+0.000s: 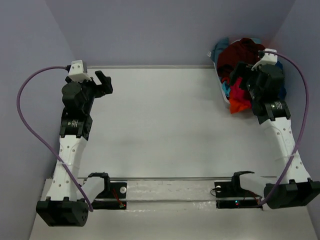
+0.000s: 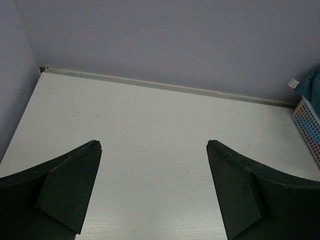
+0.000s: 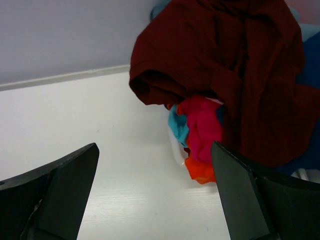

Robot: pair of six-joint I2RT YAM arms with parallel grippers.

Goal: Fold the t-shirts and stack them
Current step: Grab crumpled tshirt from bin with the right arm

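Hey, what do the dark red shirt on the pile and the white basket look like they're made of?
Dark maroon shirt: soft matte cloth, probably cotton knit; it slumps in loose folds without shine. White basket: probably rigid moulded plastic; its wall is a regular grid of small holes with colours showing through.

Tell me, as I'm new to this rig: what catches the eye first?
A heap of crumpled t-shirts spills from a white basket at the far right corner of the table, a dark maroon shirt on top, bright pink cloth below. The right gripper hovers open before it; the left gripper hangs open over the table's far left.
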